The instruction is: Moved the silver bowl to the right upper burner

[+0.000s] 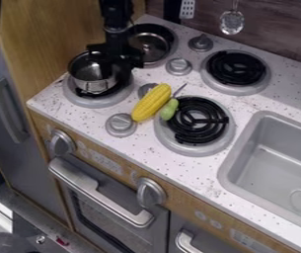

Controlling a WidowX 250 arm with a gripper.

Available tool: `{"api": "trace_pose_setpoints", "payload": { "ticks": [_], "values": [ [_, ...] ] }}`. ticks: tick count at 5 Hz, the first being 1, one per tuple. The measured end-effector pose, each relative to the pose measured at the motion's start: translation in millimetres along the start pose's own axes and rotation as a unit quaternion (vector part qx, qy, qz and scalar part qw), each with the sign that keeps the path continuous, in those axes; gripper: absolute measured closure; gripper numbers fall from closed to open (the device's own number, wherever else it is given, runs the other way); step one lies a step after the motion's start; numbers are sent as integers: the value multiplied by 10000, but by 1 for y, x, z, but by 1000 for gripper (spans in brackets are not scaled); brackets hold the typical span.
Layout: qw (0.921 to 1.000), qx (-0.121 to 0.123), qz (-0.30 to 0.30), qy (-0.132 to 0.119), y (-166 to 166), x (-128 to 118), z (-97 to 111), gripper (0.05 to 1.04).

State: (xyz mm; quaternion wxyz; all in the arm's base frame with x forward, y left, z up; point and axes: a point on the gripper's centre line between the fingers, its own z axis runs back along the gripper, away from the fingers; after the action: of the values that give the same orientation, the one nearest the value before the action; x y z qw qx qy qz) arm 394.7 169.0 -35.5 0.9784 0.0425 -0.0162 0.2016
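Black and hanging from the top edge, the gripper (118, 60) is low over the front left burner (100, 101), at the right side of a silver bowl (92, 78). This deep, shiny bowl rests on that burner, its right rim partly hidden by the gripper. Whether the gripper holds the rim cannot be seen. A second round metal vessel (151, 46) sits on the back left burner, partly behind the arm. The right upper burner (235, 67), a black coil in a grey ring, has nothing on it.
Yellow corn (151, 102) lies between the front burners, beside a small green item (169, 109) at the left edge of the front right burner (193, 120). Grey knobs (178, 66) stand between burners. The sink (275, 163) is at right; utensils (232, 22) hang behind.
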Motion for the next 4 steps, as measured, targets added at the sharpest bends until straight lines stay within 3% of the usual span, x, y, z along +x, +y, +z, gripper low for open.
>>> {"api": "trace_pose_setpoints", "payload": {
  "ticks": [1, 2, 3, 4],
  "values": [
    [9999, 20, -111, -69, -4, -1, 1, 876],
    [9994, 33, -258, -221, -8, -4, 10, 987],
    [9960, -13, -724, -520, -33, -8, 27, 993],
    [9844, -34, -1492, -932, -77, -16, 51, 993]
  ]
}}
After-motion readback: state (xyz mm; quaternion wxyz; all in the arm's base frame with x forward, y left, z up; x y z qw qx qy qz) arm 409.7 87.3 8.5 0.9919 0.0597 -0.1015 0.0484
